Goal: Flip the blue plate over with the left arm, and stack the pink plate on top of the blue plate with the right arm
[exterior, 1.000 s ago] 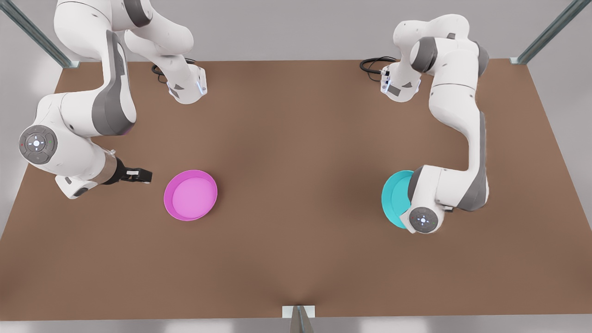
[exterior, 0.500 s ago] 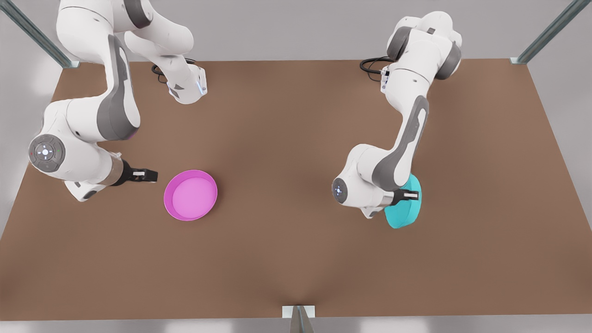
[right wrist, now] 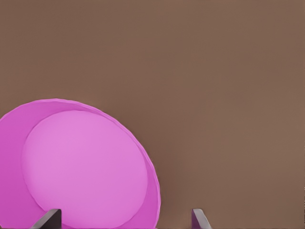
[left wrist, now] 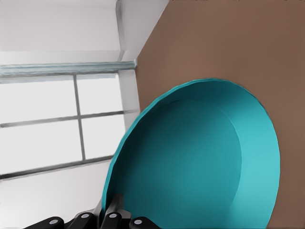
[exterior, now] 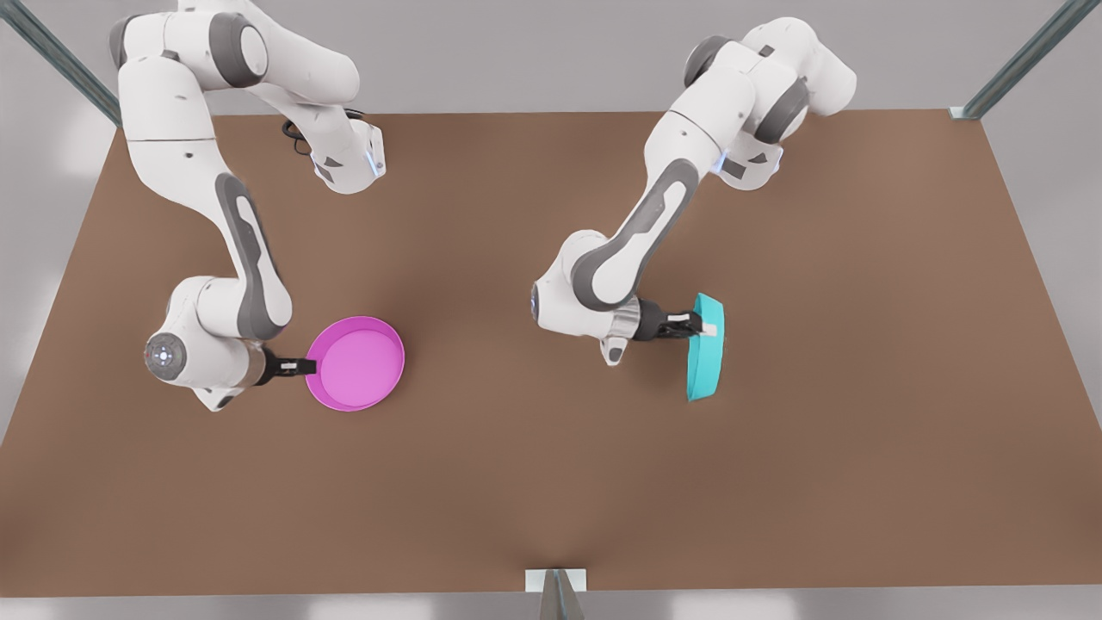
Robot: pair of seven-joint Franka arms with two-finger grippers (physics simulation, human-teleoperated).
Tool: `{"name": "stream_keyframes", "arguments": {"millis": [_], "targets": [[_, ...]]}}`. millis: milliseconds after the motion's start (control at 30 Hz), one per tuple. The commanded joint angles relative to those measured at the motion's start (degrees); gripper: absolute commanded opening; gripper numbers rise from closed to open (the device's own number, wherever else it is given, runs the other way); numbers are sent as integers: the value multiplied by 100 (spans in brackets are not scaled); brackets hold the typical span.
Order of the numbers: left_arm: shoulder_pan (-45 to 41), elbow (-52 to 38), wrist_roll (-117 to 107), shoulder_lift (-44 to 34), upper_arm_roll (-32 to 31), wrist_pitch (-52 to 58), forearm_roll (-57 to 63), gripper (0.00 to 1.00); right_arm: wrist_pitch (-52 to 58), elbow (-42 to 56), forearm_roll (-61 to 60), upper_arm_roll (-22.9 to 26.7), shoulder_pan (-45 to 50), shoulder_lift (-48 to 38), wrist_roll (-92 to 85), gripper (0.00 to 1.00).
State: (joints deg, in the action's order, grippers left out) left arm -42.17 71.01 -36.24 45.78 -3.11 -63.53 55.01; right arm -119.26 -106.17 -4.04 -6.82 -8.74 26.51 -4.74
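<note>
Left gripper (exterior: pixel 699 327): I have it clamped on the blue plate's (exterior: pixel 706 349) rim, plate edge-on, mid-flip.
Right gripper (exterior: pixel 306 368): fingers spread wide at the pink plate's (exterior: pixel 355 362) rim.
Table (exterior: pixel 551 482): I'd finish the roll low, then release gently.

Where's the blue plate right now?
The blue plate stands on edge on the front view's right, gripped at its rim by the left gripper.
</note>
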Motion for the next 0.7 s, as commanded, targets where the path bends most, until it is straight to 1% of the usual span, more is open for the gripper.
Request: {"name": "stream_keyframes", "arguments": {"millis": [0, 333, 400, 500, 533, 667], "targets": [[-28, 0, -59, 1, 3, 7, -122, 21, -1, 0, -1, -4, 12, 12, -1, 100], [-793, 0, -1061, 458, 3, 587, -26, 21, -212, 0, -1, 5, 4, 363, -194, 100], [-898, 0, -1272, 572, 3, 684, -25, 21, -203, 0, -308, 5, -111, 442, -545, 100], [-1074, 0, -1430, 722, 3, 763, -25, 21, -308, -571, -431, -30, -269, 355, -677, 100], [-1074, 0, -1439, 739, 3, 789, -25, 21, -764, -965, -431, -47, -313, 293, -853, 100], [-1144, 0, -1562, 845, 3, 842, -25, 21, -818, -1037, -475, -127, -366, 232, -853, 100]]}}
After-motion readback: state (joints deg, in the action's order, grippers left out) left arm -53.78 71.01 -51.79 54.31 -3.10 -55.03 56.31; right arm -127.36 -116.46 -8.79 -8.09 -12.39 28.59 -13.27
